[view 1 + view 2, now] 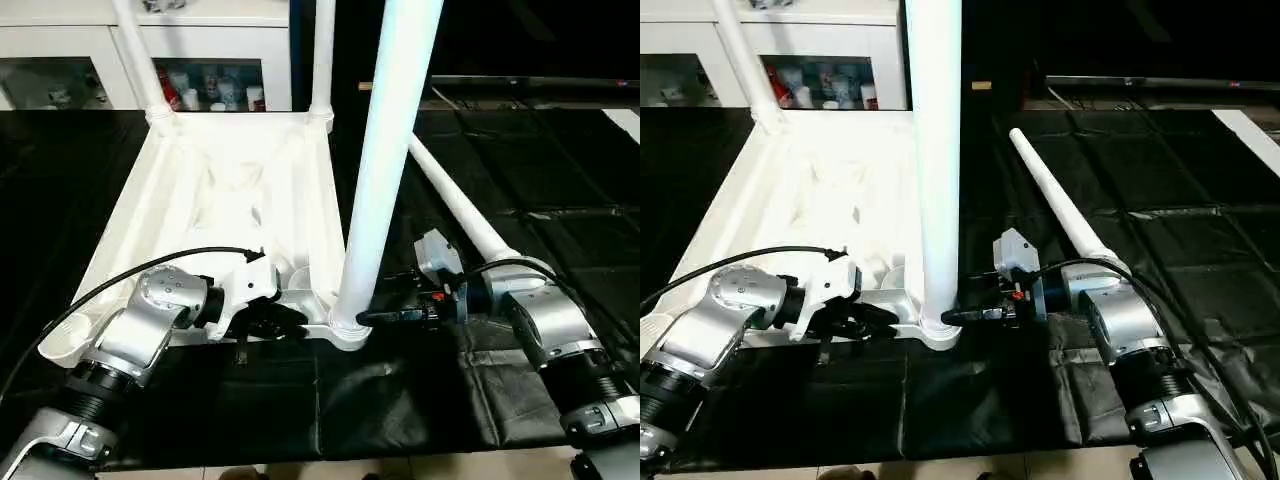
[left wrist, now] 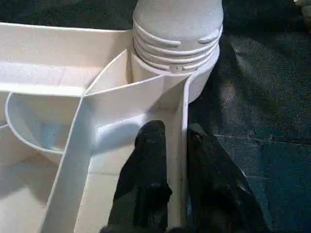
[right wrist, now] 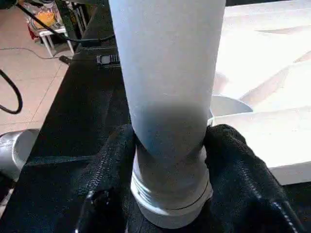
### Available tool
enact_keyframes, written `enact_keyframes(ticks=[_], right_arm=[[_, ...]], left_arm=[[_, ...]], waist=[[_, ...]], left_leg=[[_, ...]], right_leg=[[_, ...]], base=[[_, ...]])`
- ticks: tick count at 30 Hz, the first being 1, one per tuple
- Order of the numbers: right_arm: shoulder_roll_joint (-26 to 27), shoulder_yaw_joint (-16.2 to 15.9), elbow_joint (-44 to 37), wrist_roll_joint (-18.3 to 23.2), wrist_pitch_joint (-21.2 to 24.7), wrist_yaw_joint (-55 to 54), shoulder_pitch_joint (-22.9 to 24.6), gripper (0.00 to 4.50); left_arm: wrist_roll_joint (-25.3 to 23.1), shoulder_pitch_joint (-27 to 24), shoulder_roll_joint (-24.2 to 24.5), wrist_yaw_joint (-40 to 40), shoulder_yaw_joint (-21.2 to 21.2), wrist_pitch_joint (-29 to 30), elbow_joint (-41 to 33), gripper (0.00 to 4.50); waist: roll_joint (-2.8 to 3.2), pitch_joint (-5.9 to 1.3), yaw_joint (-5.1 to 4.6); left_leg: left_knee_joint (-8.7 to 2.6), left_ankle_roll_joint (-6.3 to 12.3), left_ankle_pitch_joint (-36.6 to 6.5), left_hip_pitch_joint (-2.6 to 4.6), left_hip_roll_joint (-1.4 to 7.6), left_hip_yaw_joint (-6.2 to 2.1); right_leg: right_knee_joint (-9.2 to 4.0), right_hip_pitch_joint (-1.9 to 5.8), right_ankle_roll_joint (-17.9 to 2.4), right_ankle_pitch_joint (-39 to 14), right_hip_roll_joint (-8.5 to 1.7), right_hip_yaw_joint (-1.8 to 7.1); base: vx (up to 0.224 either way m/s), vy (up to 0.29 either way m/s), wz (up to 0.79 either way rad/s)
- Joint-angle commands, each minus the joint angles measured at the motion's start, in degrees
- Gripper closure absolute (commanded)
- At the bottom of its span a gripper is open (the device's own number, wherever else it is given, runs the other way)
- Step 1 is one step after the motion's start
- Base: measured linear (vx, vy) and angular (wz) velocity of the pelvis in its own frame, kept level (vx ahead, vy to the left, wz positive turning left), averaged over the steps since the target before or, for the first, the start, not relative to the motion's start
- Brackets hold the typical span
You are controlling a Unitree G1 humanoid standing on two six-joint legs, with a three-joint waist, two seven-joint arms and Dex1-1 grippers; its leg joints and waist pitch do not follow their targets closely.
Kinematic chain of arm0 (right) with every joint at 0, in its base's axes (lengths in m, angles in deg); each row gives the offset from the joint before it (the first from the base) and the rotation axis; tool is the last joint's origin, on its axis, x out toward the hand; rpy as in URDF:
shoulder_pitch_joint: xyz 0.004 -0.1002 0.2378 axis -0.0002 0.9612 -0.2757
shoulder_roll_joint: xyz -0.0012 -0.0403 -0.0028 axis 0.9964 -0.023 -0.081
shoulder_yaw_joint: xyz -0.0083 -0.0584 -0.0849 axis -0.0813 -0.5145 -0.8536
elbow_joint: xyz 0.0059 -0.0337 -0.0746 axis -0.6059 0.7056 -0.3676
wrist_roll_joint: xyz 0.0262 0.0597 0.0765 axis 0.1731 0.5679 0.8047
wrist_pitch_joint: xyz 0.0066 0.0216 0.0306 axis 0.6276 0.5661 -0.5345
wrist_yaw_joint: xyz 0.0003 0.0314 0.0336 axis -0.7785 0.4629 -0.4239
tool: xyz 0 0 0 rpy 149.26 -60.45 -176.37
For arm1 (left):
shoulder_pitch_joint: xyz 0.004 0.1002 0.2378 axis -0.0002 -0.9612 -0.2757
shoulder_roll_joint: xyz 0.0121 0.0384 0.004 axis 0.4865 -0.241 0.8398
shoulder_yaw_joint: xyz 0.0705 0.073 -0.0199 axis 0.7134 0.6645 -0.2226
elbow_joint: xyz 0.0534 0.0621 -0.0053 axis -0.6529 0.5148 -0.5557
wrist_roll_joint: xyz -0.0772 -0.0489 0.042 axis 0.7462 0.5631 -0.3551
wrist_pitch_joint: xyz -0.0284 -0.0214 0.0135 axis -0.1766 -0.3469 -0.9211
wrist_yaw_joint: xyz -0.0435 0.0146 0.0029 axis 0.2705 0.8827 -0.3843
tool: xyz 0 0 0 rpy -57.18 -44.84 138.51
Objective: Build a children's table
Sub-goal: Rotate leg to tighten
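Lying upside down on a black covered work surface [image 1: 420, 400], ribbed underside up: white plastic table top [image 1: 225, 200], cabinet [image 1: 60, 50] with glass doors behind its far end. Standing upright in the 2 far corner sockets: 2 white tube legs, far left leg [image 1: 135, 50] and far right leg [image 1: 322, 55]. Rising from the near right corner socket [image 1: 345, 325]: near leg [image 1: 385, 160], its ribbed collar seated at the socket mouth. Lying loose on the black cover to the right of the top: 4th leg [image 1: 455, 200], thick end toward the right forearm.

Clamped on the top's near rim just left of that socket: left gripper [image 2: 175, 160], 1 black finger inside the thin rim wall, 1 outside, pinching the wall between them. Pressed around the base of the near leg from the right: right gripper [image 3: 170, 145], black fingers on either side of the tube just above the collar, squeezing it.
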Motion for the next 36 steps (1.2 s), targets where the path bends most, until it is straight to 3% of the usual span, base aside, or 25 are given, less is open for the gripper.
enact_keyframes(ticks=[1,7,11,18,23,36], right_arm=[[0.1,-2.4,0.4,-1.4,-0.2,1.3,0.8,2.57],[0.1,-2.4,0.7,-1.5,-0.5,1.3,0.7,2.57],[0.2,-2.5,0.9,-1.6,-0.7,1.2,0.5,2.57],[0.6,-2.3,1.2,-0.8,0.1,1.9,0.1,2.61],[0.5,-3.0,0.7,-0.4,1.1,3.8,-0.1,2.64],[1.2,-3.9,0.2,-0.4,1.3,4.4,-0.2,2.64]], left_arm=[[-0.8,-1.2,0.0,-0.5,1.4,1.0,1.0,4.00],[-3.0,-1.1,1.2,-0.9,2.8,0.2,1.4,4.44],[-4.6,-0.9,2.1,-0.8,4.0,0.1,1.4,4.44],[-3.0,-0.9,2.8,3.0,5.1,-0.2,-1.4,4.50],[-3.6,-0.1,3.4,6.0,7.8,-1.4,-2.2,4.50],[-5.2,2.1,2.3,4.9,8.8,-3.0,0.9,4.50]], waist=[[-0.41,-3.44,0.06],[-0.42,-3.51,0.07],[-0.41,-3.61,0.06],[-0.61,-3.62,-0.02],[-0.38,-3.70,0.05],[-0.39,-3.60,0.38]], left_leg=[[-3.69,5.38,-6.4,-0.17,2.59,-0.58],[-3.68,5.33,-6.5,-0.13,2.62,-0.59],[-3.64,5.42,-5.9,-0.11,2.66,-0.59],[-3.61,5.53,-5.4,-0.29,2.55,-0.57],[-3.46,6.33,-4.4,-0.08,2.63,-0.48],[-3.65,4.74,-6.7,0.02,2.65,-0.55]], right_leg=[[-4.33,2.99,-12.2,-12.6,-4.56,3.62],[-4.30,3.00,-12.2,-12.5,-4.53,3.64],[-4.08,3.04,-12.6,-11.0,-4.53,3.66],[-3.95,3.18,-12.7,-10.3,-4.49,3.62],[-3.59,3.04,-14.0,-6.8,-4.37,3.62],[-3.99,3.14,-13.3,-10.3,-4.52,3.65]], base=[[0.000,0.000,0.00],[0.000,0.000,0.00],[0.000,0.000,0.00],[0.000,0.000,0.00],[0.000,0.000,0.00],[0.000,0.000,0.00]])
